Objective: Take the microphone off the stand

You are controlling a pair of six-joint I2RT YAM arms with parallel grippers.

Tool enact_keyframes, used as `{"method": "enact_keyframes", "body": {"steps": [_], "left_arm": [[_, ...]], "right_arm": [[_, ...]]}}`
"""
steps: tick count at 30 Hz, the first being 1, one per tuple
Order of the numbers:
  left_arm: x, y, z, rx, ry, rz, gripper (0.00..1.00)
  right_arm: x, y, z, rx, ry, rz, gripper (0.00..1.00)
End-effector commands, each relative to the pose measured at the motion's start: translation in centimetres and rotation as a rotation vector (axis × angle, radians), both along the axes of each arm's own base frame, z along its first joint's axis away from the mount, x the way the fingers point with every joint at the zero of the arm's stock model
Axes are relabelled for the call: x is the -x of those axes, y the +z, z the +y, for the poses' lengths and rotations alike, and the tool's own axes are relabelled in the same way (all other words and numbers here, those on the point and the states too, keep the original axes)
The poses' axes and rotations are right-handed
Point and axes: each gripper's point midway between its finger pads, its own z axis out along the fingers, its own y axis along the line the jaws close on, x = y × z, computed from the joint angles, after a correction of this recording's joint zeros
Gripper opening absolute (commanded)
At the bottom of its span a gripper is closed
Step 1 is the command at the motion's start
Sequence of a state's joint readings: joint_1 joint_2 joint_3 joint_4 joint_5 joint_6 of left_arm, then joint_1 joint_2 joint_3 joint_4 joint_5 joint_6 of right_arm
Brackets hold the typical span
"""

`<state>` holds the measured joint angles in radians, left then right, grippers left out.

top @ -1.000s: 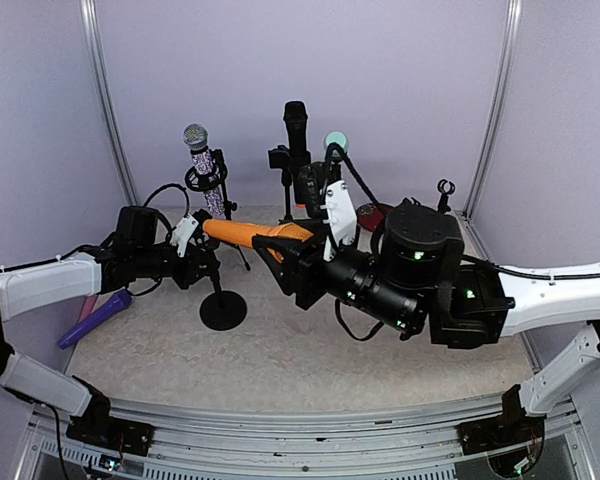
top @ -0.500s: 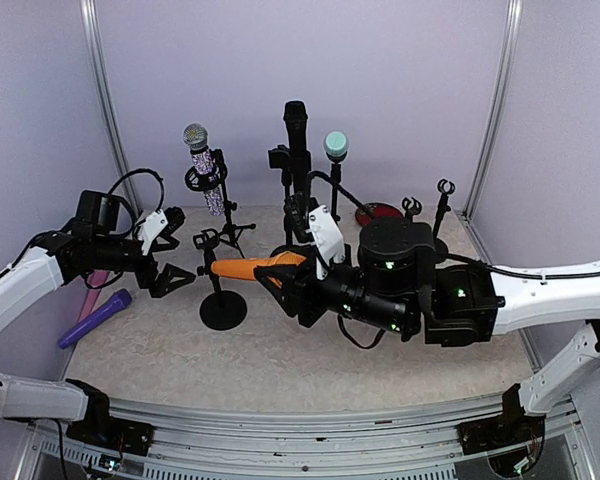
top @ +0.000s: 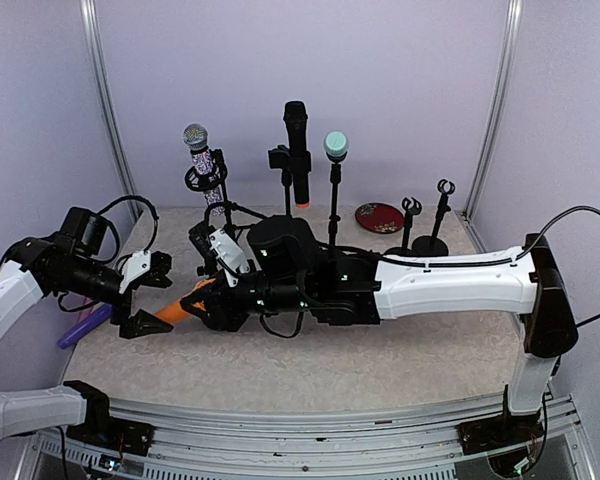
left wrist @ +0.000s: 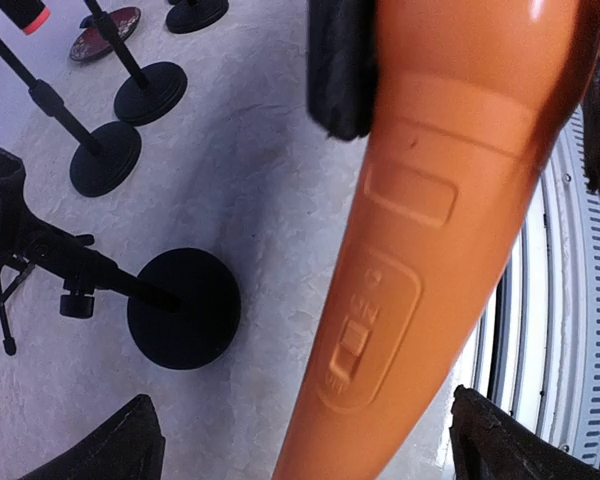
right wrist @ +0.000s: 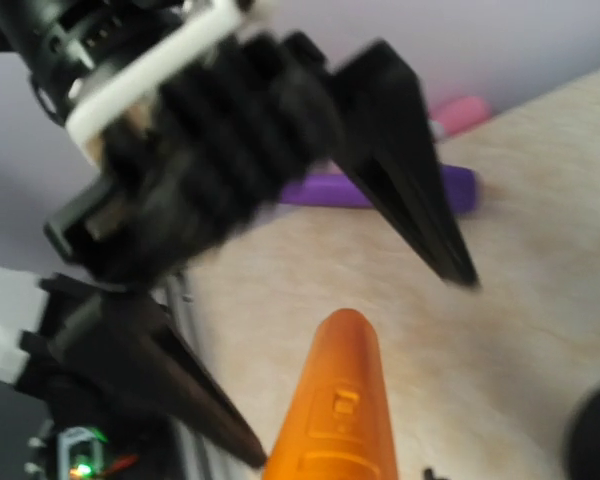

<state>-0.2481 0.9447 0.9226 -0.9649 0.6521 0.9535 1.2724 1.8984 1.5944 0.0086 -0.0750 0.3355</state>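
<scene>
The removal itself looks finished: the orange plastic microphone (left wrist: 430,230) is out of its holder and off the beige bench (top: 380,375), carried in the air by the right end effector (top: 198,298). That end effector is closed on the upper part of the body, with a black pad pressed against each side in the left wrist view. The slim tail end, with its slide switch, sticks out ahead of it. The black clip stand (left wrist: 185,310) with a round base stands on the bench just behind and beside the right end effector, and its clip looks empty. The left end effector (top: 152,296) is spread wide and holds nothing. Its two black fingers stand on either side of the microphone's tail and are clear of it, so the tail lies in the gap between them without contact. Below and beyond the left end effector, a purple cylindrical microphone (right wrist: 380,187) lies flat on the bench. Judged from this, what remains is only disposal: either the left end effector closes on the tail for a handover, or the right one sets the microphone down. Which is meant cannot be told.
</scene>
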Motion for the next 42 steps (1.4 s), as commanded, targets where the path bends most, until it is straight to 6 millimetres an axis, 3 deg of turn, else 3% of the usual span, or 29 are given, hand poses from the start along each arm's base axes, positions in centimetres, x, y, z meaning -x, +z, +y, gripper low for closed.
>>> {"method": "enact_keyframes", "body": {"steps": [1,6,12,17,21,24,29,31,34,39,42], "left_arm": [[2.2,0.9,-0.3,0.023,-0.098,-0.017,0.96],[2.4,0.6,-0.2,0.024,-0.095,-0.028,0.79],[1.8,0.7,-0.2,0.019,-0.084,-0.051,0.49],[1.3,-0.2,0.3,-0.012,-0.049,-0.061,0.45],[0.5,-3.3,2.0,-0.132,-0.001,-0.074,0.43],[-1.1,-6.4,5.1,-0.257,0.098,-0.099,0.39],[-1.8,-10.8,9.2,-0.371,0.176,-0.075,0.34],[-1.8,-11.9,10.2,-0.382,0.198,-0.046,0.35],[-2.0,-11.8,10.5,-0.363,0.206,-0.022,0.49],[-0.5,-9.3,7.6,-0.258,0.055,-0.066,0.80],[1.0,-8.9,5.2,-0.256,-0.067,-0.109,0.90]], "right_arm": [[0.5,3.2,2.0,-0.133,0.113,0.025,0.00],[0.7,3.0,2.7,-0.169,0.147,0.056,0.00],[0.8,2.3,2.9,-0.162,0.152,0.072,0.00],[0.5,2.8,2.4,-0.170,0.131,0.054,0.46],[-1.1,4.5,0.6,-0.196,0.065,0.022,0.77],[-2.8,5.8,-1.3,-0.225,0.009,0.005,0.87],[-4.7,6.4,-3.7,-0.240,-0.059,0.001,0.88],[-5.1,6.2,-4.3,-0.231,-0.081,-0.001,0.87],[-5.9,5.2,-5.0,-0.197,-0.130,0.002,0.87],[-6.9,2.4,-5.9,-0.116,-0.201,0.016,0.88],[-7.2,1.4,-6.4,-0.093,-0.227,0.027,0.89]]}}
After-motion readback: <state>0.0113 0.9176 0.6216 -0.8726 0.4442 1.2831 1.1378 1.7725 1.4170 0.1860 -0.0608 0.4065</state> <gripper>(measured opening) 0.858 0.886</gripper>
